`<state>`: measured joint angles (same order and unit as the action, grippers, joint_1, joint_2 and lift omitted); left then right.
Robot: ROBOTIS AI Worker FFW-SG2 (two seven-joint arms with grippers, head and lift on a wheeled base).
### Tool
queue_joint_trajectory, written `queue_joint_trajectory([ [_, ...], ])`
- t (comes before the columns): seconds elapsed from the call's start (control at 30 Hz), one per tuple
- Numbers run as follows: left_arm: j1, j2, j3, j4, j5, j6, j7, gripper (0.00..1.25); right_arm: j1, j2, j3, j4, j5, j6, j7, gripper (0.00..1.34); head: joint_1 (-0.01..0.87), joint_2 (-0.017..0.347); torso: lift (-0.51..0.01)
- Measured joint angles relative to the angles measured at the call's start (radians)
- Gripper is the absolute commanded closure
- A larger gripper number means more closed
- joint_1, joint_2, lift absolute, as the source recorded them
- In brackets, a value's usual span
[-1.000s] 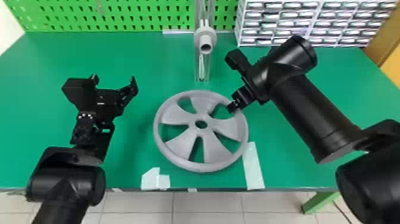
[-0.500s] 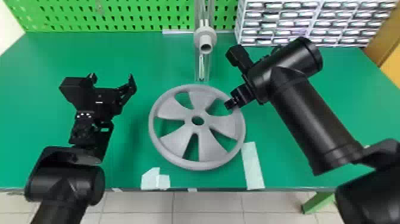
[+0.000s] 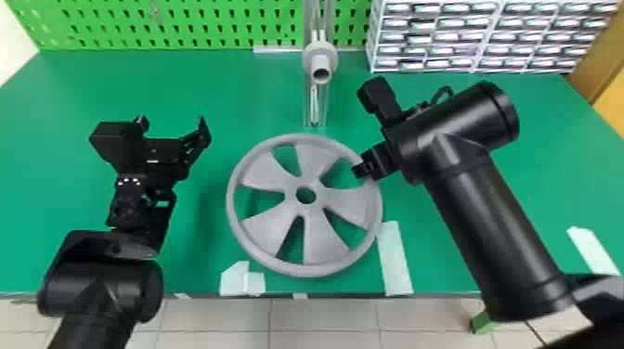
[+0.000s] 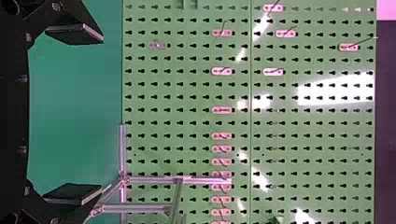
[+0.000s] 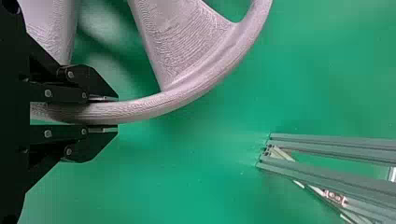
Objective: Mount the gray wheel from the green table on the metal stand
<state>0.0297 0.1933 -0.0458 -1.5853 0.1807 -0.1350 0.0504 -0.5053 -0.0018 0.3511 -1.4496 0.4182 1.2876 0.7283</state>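
Note:
The gray wheel [image 3: 278, 227] is over the front middle of the green table [image 3: 60, 195]. My right gripper [image 3: 364, 171] holds its right rim; in the right wrist view the gripper [image 5: 109, 112] is shut on the rim of the wheel [image 5: 182, 91], one finger on each side. Behind the wheel rises the metal stand [image 3: 313, 104] with a gray hub [image 3: 320, 55] facing forward; in the right wrist view the stand [image 5: 327, 144] lies beyond the wheel. My left gripper [image 3: 174, 123] is parked left of the wheel, and in the left wrist view the gripper [image 4: 84, 114] is open with nothing between its fingers.
A green pegboard [image 3: 185, 28] runs along the back edge. White drawer racks [image 3: 473, 37] stand at the back right. Pieces of pale tape [image 3: 394, 260] are stuck near the table's front edge.
The wheel has shifted slightly left and up and turned a little, with my right gripper still on its rim. The right arm's elbow end has swung right; the left arm has barely moved.

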Motion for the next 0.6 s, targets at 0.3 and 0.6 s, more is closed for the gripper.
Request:
queue_joint_trajectory([
  [0.3,0.017,0.0,0.008,-0.023,0.003,0.0,0.023,0.16,0.108,-0.006,-0.051,-0.123,0.019,-0.004,-0.004,1.1,0.868,0.052,-0.093],
  [0.6,0.056,0.0,0.007,-0.079,0.01,0.0,0.054,0.16,0.191,-0.008,-0.067,-0.252,-0.021,-0.072,-0.121,1.1,0.868,0.052,-0.093],
])
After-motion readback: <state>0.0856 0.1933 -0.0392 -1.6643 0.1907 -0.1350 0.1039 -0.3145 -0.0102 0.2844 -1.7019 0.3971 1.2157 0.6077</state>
